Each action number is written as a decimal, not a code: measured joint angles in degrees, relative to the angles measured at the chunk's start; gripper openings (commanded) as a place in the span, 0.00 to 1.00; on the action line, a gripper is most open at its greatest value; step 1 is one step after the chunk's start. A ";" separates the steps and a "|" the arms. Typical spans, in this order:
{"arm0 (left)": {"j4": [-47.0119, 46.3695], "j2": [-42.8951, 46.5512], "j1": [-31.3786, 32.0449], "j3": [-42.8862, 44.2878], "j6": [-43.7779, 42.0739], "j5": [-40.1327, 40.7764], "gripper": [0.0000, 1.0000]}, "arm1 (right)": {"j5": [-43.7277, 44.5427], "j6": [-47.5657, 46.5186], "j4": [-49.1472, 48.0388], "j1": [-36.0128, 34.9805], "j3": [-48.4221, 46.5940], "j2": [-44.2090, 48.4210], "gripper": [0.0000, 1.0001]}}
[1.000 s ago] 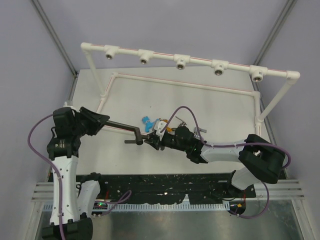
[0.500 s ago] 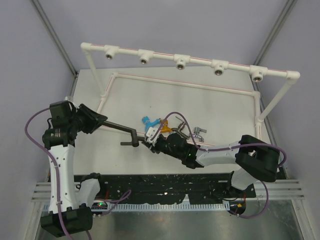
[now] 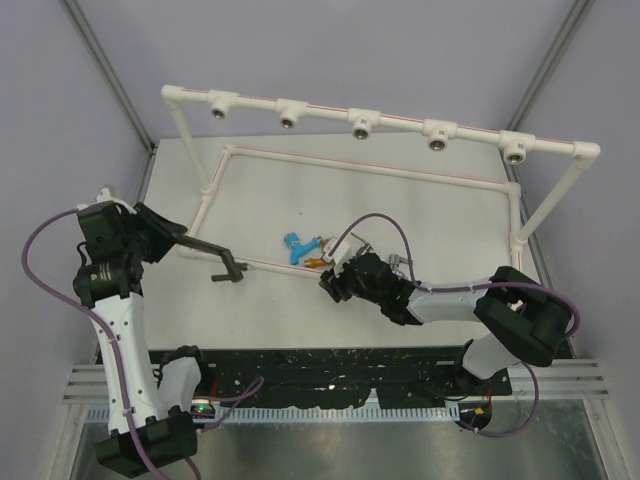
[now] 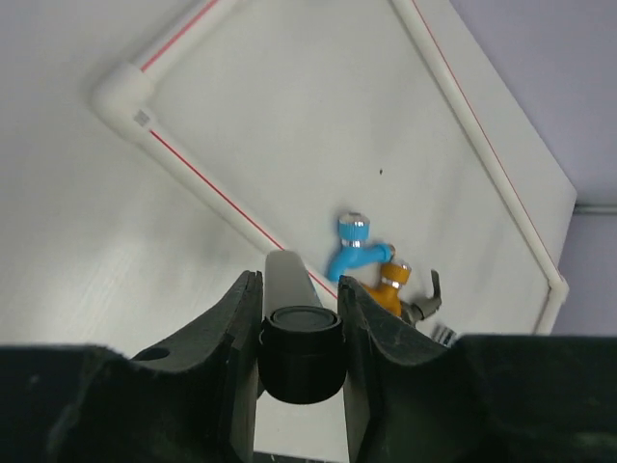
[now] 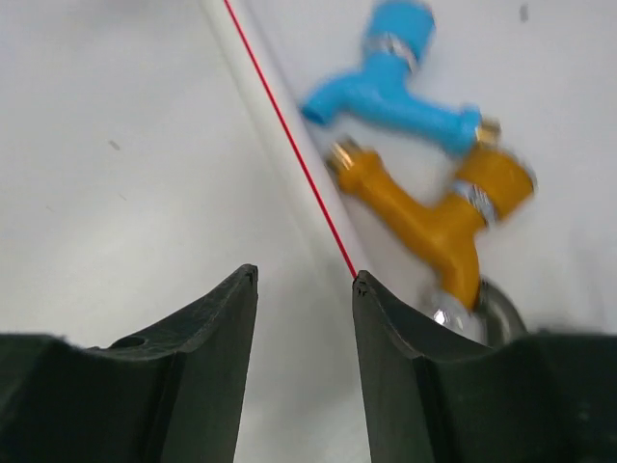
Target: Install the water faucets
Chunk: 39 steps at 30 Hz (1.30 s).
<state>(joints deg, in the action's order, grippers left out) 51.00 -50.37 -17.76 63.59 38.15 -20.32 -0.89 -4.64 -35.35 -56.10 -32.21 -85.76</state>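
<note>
Dark-grey faucet (image 3: pixel 226 265) hangs at frame left, one end pinched in the left gripper (image 3: pixel 178 240), long arm pointing lower right, away from the sockets (image 3: pixel 218 108) along the top rail; right gripper (image 5: pixel 304 285) spread, empty, beside the blue faucet (image 3: pixel 295 245) and orange faucet (image 3: pixel 322 258) mid-frame.

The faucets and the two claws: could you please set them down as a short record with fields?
left claw: shut on the dark-grey faucet, gripped at its round end
right claw: open, holding nothing, over the white pipe
blue faucet: lying loose beside that pipe
orange faucet: lying loose next to the blue one
sockets: five on the top rail, all unfilled
installed: none yet
</note>
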 measured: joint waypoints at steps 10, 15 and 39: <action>-5.86 4.50 -1.66 0.13 -1.57 2.69 0.00 | -2.62 2.84 8.90 3.72 3.61 0.28 0.61; -8.20 7.65 -1.66 -3.43 1.09 -3.82 0.00 | -7.04 2.36 8.50 3.72 4.15 3.37 0.72; -8.96 13.03 4.52 -9.29 -0.79 -28.92 0.00 | -16.35 -17.27 10.43 3.72 -2.93 12.20 0.73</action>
<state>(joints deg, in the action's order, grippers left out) 42.04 -37.34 -13.23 54.30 37.36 -49.23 -17.23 -21.91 -24.93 -52.38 -35.14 -73.56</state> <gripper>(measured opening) 0.356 0.742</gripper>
